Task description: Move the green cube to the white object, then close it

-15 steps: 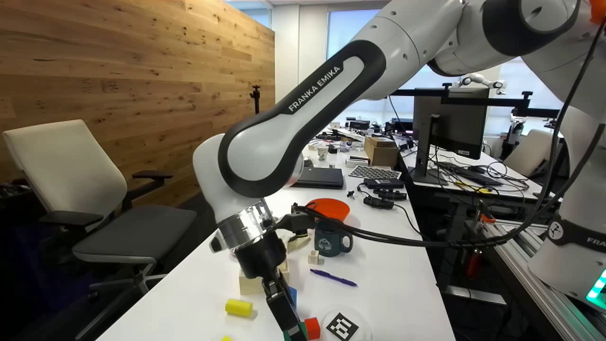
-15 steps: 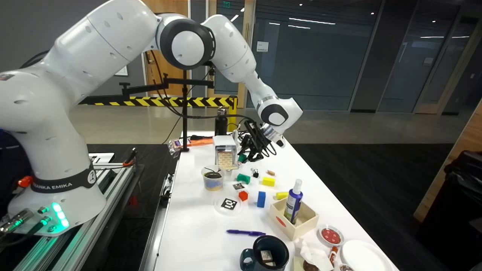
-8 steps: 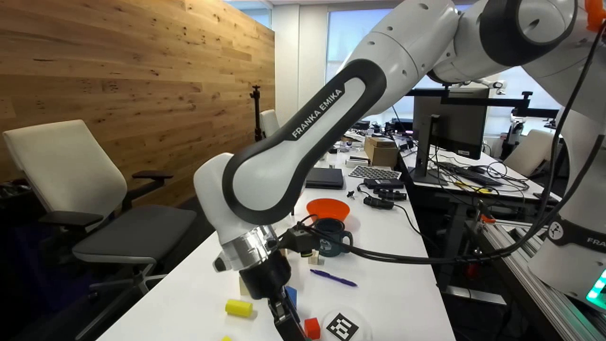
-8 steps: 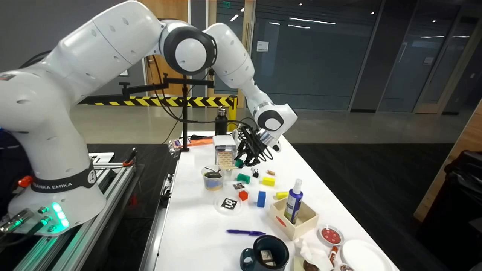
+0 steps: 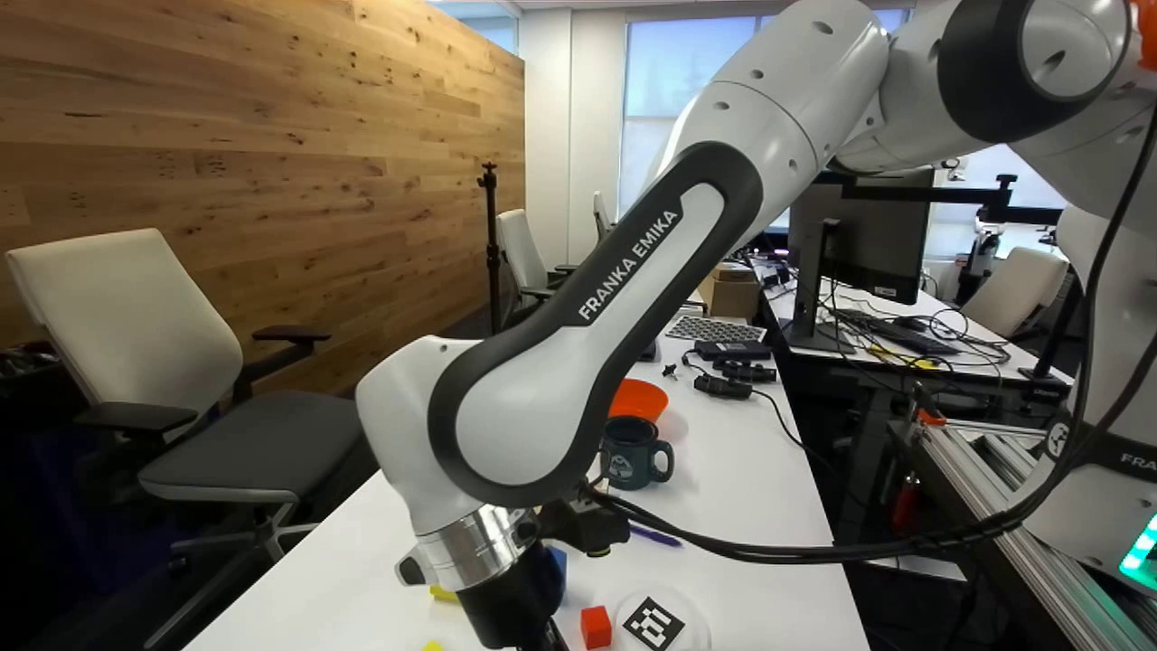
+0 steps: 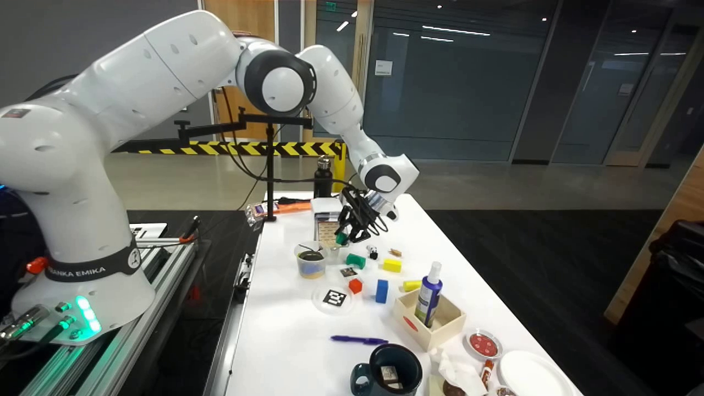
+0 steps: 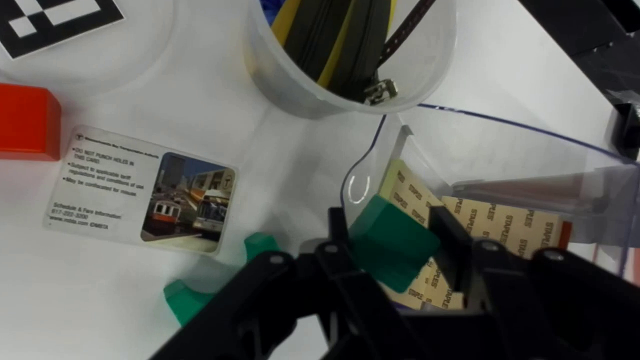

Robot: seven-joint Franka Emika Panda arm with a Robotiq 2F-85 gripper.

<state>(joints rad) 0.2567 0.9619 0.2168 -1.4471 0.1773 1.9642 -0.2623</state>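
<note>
The green cube (image 7: 392,242) sits tilted between the black fingers of my gripper (image 7: 390,224), and one finger presses against each side of it. An exterior view shows the cube (image 6: 341,238) at the tip of the gripper, beside the front of the white object (image 6: 326,205), a pale box at the table's far end. From the wrist, clear walls with a purple edge and cream sheets (image 7: 495,225) printed STAPLES lie beneath the cube. How high the cube hangs above them I cannot tell. In an exterior view the fingers run out of the bottom edge.
A translucent cup (image 6: 311,261) stands close in front of the box. Nearby lie a green arch-shaped block (image 6: 356,260), a card (image 7: 140,190), a red block (image 6: 355,286) and a blue block (image 6: 381,291). A cream box (image 6: 440,335) holds a spray bottle; a dark mug (image 5: 633,452) stands farther off.
The arm has lowered, and the gripper has shifted sideways to the white object with the green cube still in it. In an exterior view, the fingers have dropped below the frame edge.
</note>
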